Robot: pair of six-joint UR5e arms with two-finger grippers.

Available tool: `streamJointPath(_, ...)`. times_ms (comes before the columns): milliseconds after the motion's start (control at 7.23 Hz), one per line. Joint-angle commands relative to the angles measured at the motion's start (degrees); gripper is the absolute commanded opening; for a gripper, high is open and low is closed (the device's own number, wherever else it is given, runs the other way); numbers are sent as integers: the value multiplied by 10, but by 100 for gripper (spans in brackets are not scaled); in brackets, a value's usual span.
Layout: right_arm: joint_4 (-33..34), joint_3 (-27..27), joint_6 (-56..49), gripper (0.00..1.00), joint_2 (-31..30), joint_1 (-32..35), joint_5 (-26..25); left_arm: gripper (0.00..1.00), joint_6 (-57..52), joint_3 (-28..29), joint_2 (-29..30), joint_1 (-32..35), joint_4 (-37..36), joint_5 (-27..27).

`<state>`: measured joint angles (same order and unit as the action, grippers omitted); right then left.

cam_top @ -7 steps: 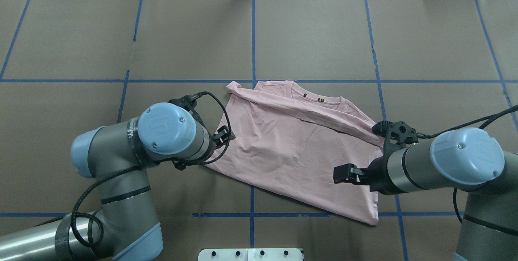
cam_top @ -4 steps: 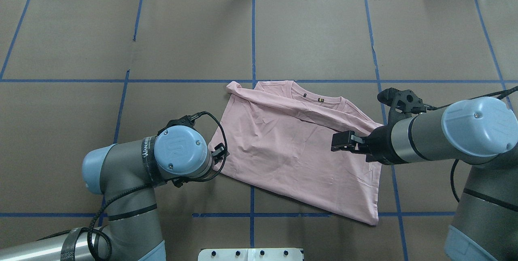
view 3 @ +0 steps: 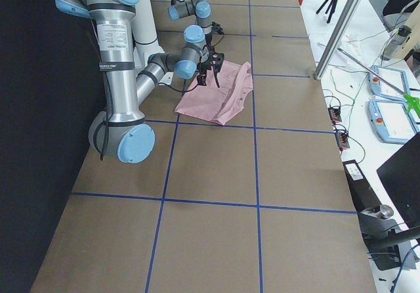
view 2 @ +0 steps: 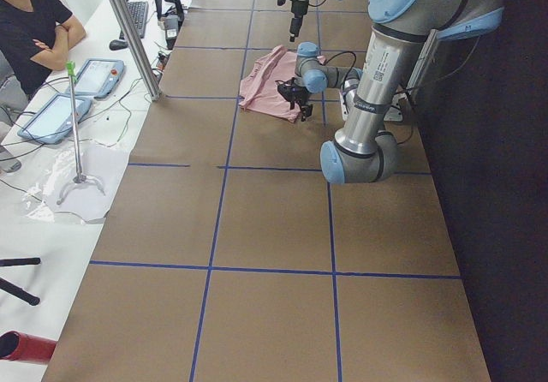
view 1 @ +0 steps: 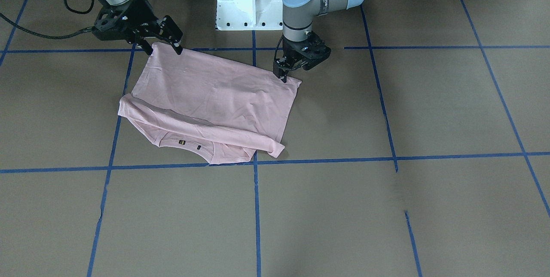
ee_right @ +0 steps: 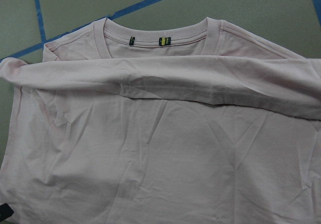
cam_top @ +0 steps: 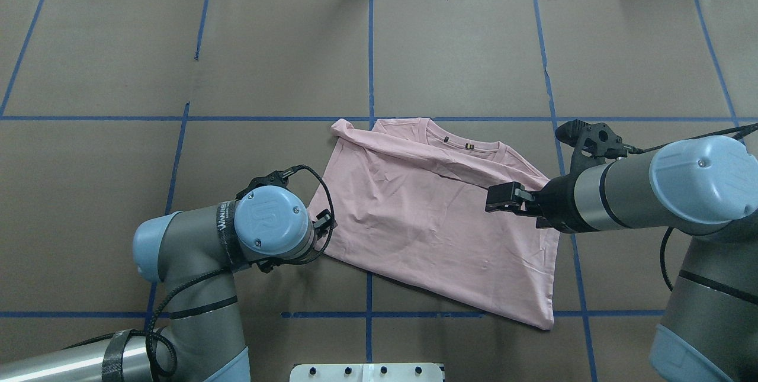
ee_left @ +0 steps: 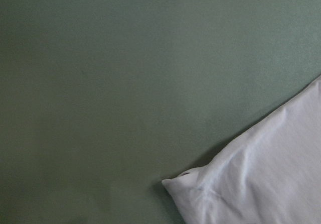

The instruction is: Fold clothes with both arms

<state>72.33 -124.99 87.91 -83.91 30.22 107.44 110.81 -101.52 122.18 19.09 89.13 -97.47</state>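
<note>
The T-shirt lies flat on the brown table, in the middle and a bit to the right, plain pink side up. It has not moved since a second ago. Its near right corner just crosses the near blue tape line.

The left gripper is right by the shirt's near left corner, down low. A second ago it was farther out, on the shirt's left edge. It has pulled back to the near side, and the left arm has tucked in with it. Its wrist camera sees only the table and that corner. Its fingers are apart.

The right gripper hangs above the shirt's right side with its fingers apart, holding nothing. A second ago it was over the nearer part of the shirt. Now it is farther out, close to the folded strip.

That strip is a long piece of shirt folded over, running from the far left corner to the right edge. Just past it is the collar with two small tags, touching the far blue line.
</note>
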Motion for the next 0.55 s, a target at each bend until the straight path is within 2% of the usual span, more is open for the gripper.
streamJointPath(0, 0, -2, 1, 100, 1, 1, 0, 87, 0, 7, 1, 1, 4, 10)
streamJointPath(415, 0, -3, 2, 100, 1, 1, 1, 82, -1, 8, 1, 5, 11, 17)
